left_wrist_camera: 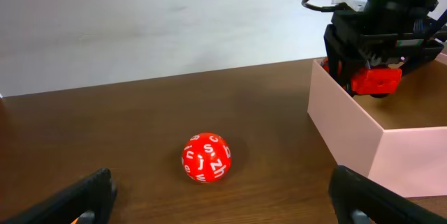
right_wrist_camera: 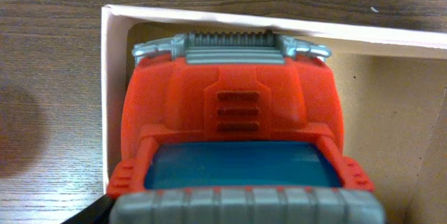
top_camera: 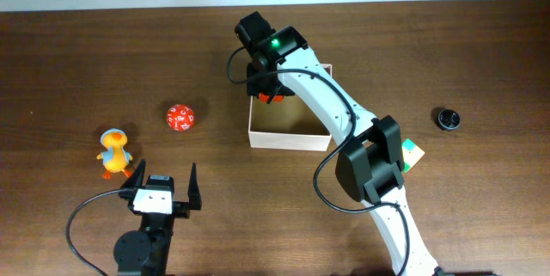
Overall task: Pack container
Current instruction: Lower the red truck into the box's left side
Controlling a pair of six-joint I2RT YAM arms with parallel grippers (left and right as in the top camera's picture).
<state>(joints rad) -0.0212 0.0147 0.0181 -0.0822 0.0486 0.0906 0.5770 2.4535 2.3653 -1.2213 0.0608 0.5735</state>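
Observation:
The container is a square shallow box with cream walls and a tan inside, at the table's middle. It also shows in the left wrist view and the right wrist view. My right gripper is shut on a red toy truck with a grey grille and blue windscreen. It holds the truck over the box's far left corner, as the left wrist view and the right wrist view also show. My left gripper is open and empty near the front edge.
A red ball with white letters lies left of the box, ahead of my left gripper. A yellow and orange duck stands at the far left. A small black cap lies at the right. A green and white object is partly hidden by the right arm.

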